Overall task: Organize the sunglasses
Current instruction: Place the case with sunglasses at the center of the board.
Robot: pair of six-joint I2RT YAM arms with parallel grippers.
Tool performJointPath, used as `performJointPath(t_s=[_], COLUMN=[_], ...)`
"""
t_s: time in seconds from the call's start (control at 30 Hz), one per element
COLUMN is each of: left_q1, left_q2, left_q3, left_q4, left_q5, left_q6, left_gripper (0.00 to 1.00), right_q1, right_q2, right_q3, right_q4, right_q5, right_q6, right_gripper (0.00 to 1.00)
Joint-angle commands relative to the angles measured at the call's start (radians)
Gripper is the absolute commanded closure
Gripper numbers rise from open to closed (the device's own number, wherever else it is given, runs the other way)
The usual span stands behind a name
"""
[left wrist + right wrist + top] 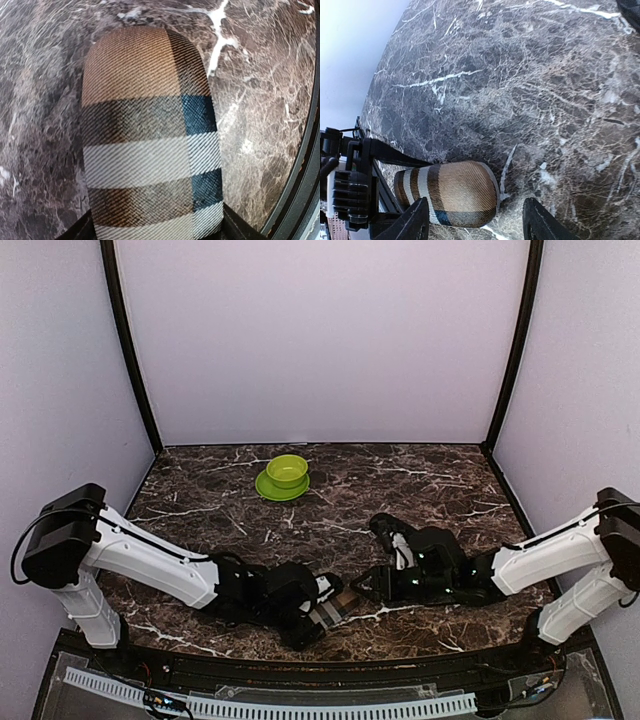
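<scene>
No sunglasses show in any view. A brown-and-beige striped case [340,602] lies near the table's front edge, between the two arms. My left gripper [322,615] is closing on one end of it. In the left wrist view the case [145,145] fills the middle, with my fingers [239,226] dark at its lower corners. My right gripper [366,583] is open and empty, just right of the case. In the right wrist view its fingertips [415,222] stand wide apart at the case's free rounded end [457,192], not touching it.
A green bowl on a green plate [284,476] stands at the back middle of the dark marble table [430,490]. The table's black front rim [300,190] runs close to the case. Plain pale walls close the sides and back.
</scene>
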Motion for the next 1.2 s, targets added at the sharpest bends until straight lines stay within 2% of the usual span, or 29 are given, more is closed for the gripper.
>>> performJointPath(t_s=[0.0, 0.23, 0.4, 0.7, 1.0, 1.1, 1.17], left_q1=[-0.002, 0.028, 0.082, 0.2, 0.238, 0.238, 0.238], left_q2=[0.027, 0.075, 0.116, 0.319, 0.352, 0.346, 0.323], left_q3=[0.045, 0.147, 0.253, 0.536, 0.568, 0.565, 0.554], left_q4=[-0.028, -0.073, -0.09, -0.185, -0.258, -0.269, -0.27], left_q5=[-0.004, -0.093, -0.16, -0.177, -0.16, -0.137, -0.134], left_q6=[0.012, -0.015, -0.036, -0.008, -0.004, 0.0, 0.002], left_gripper=[0.35, 0.51, 0.52, 0.51, 0.46, 0.4, 0.29], right_q1=[-0.024, -0.069, -0.123, -0.197, -0.205, -0.206, -0.208], right_q2=[-0.047, -0.144, -0.248, -0.357, -0.354, -0.332, -0.324], right_q3=[-0.028, -0.042, -0.043, -0.049, -0.069, -0.054, -0.036], right_q4=[0.006, -0.083, -0.187, -0.291, -0.279, -0.284, -0.304], right_q5=[0.007, 0.056, 0.111, 0.139, 0.13, 0.124, 0.13], right_q6=[0.001, -0.011, -0.026, -0.046, -0.042, -0.051, -0.062], right_gripper=[0.36, 0.36, 0.36, 0.35, 0.34, 0.33, 0.31])
